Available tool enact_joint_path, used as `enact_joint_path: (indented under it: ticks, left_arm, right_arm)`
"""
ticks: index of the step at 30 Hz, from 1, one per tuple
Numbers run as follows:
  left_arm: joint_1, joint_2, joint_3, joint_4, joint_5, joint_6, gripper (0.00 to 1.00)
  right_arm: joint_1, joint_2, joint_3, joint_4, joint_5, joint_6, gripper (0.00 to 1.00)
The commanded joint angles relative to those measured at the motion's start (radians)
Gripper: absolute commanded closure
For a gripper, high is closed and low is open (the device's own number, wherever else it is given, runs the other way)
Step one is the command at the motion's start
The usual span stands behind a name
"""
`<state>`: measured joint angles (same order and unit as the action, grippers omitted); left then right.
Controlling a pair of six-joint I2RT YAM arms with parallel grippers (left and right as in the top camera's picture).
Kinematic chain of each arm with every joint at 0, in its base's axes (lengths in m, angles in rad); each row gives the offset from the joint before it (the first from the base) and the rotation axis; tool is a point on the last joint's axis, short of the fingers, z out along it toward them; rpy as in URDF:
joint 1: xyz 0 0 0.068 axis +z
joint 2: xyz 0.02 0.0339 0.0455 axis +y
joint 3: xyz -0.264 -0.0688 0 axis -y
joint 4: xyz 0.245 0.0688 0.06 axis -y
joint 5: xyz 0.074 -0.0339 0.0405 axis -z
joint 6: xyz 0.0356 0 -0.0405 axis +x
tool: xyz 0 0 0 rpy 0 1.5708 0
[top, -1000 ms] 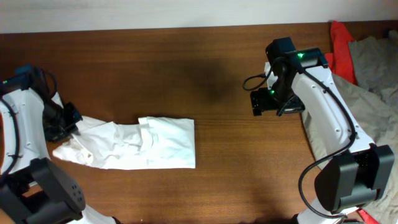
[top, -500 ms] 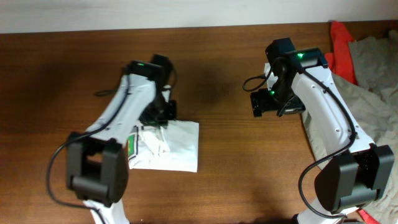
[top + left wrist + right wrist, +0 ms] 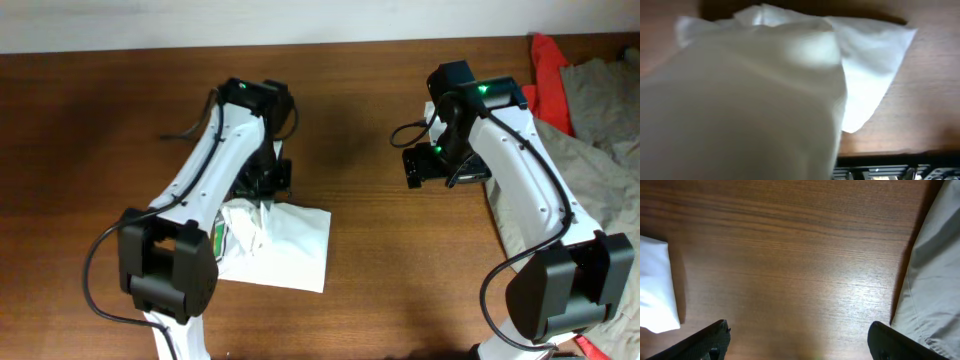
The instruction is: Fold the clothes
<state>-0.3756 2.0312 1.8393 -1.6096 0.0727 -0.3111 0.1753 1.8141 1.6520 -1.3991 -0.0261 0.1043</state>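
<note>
The white T-shirt (image 3: pixel 290 250) lies bunched and folded on the brown table, left of centre. Its green-and-black print (image 3: pixel 214 236) shows at its left edge. My left gripper (image 3: pixel 263 190) hangs over the shirt's far edge, and a ridge of cloth rises up to it. In the left wrist view the white cloth (image 3: pixel 765 100) hangs close over the lens and hides the fingers. My right gripper (image 3: pixel 412 166) hovers empty over bare table right of centre. In the right wrist view (image 3: pixel 800 342) its jaws stand wide apart.
The khaki-grey garment (image 3: pixel 600 110) lies at the right edge, also in the right wrist view (image 3: pixel 935 280). The red cloth (image 3: pixel 548 60) lies behind it. A white cloth corner (image 3: pixel 655 285) shows at the left of the right wrist view.
My left arm swung from the far left to the middle, carrying the shirt's left part over onto the rest. The shirt then slid slightly right. The right arm has not moved.
</note>
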Motion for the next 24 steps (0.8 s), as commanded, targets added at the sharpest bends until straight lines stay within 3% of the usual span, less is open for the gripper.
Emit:
enact_joint_path:
  ticks: [1, 9, 10, 11, 12, 13, 18, 22, 24]
  left_arm:
    - [-0.032, 0.000, 0.040, -0.019, -0.017, 0.001, 1.00]
    - [-0.136, 0.000, -0.001, 0.022, 0.004, -0.023, 1.00]
    - [-0.148, 0.000, -0.003, 0.021, 0.019, -0.026, 0.92]
    - [-0.156, 0.000, -0.003, 0.023, 0.030, -0.026, 0.75]
    - [-0.175, 0.000, -0.003, 0.023, 0.046, -0.026, 0.46]
    - [-0.183, 0.000, -0.003, 0.022, 0.048, -0.025, 0.41]
    - [-0.183, 0.000, -0.002, -0.024, 0.095, 0.029, 0.36]
    - [-0.112, 0.000, -0.002, 0.004, -0.031, 0.028, 0.36]
    - [-0.045, 0.002, -0.003, 0.094, -0.105, 0.030, 0.32]
  right_arm:
    - [0.001, 0.007, 0.001, -0.001, 0.012, 0.000, 0.08]
    - [0.001, 0.007, 0.001, -0.001, 0.012, 0.000, 0.08]
    - [0.001, 0.007, 0.001, -0.001, 0.012, 0.000, 0.08]
    - [0.001, 0.007, 0.001, -0.001, 0.012, 0.000, 0.08]
    - [0.001, 0.007, 0.001, -0.001, 0.012, 0.000, 0.08]
    - [0.001, 0.007, 0.001, -0.001, 0.012, 0.000, 0.08]
    - [0.001, 0.007, 0.001, 0.000, 0.012, 0.000, 0.06]
    - [0.001, 0.007, 0.001, -0.012, -0.036, -0.001, 0.04]
    - [0.016, 0.007, -0.015, -0.023, -0.296, -0.095, 0.10]
